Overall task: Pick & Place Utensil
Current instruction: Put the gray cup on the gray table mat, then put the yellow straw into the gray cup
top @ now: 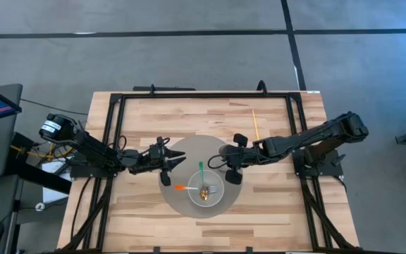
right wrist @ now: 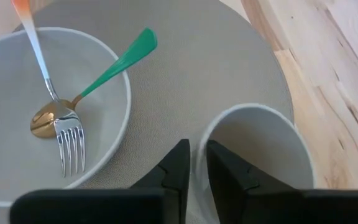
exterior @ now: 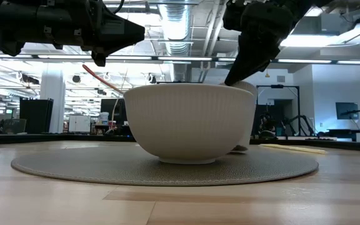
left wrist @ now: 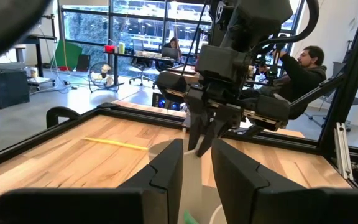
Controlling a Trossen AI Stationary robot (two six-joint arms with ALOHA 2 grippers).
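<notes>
A white ribbed bowl [top: 206, 192] [exterior: 189, 122] stands on a round grey mat [top: 189, 148]. In it lie a gold spoon with a green handle [right wrist: 120, 62] and a fork with an orange-tipped handle [right wrist: 39, 56]. Both handles lean on the rim. A white cup [right wrist: 260, 149] [exterior: 247, 119] stands beside the bowl on the mat. My right gripper [top: 225, 164] [right wrist: 197, 168] is over it, shut on its rim. My left gripper [top: 171, 164] [left wrist: 196, 177] hovers open over the mat's left part, pointing at the right gripper. My right gripper pinches the cup's rim [right wrist: 199, 134] on the side nearest the bowl, one finger inside the cup [right wrist: 224, 171] and one outside [right wrist: 176, 168]. The fingers slant down from the table's right. The cup is upright, and its base looks to be on the mat.
A thin yellow stick [top: 255, 125] [left wrist: 114, 144] lies on the wood beyond the mat, toward the far right. A black frame [top: 189, 94] runs round the tabletop. Bare wood shows near the front edge. A person sits in the room behind the table [left wrist: 303, 68].
</notes>
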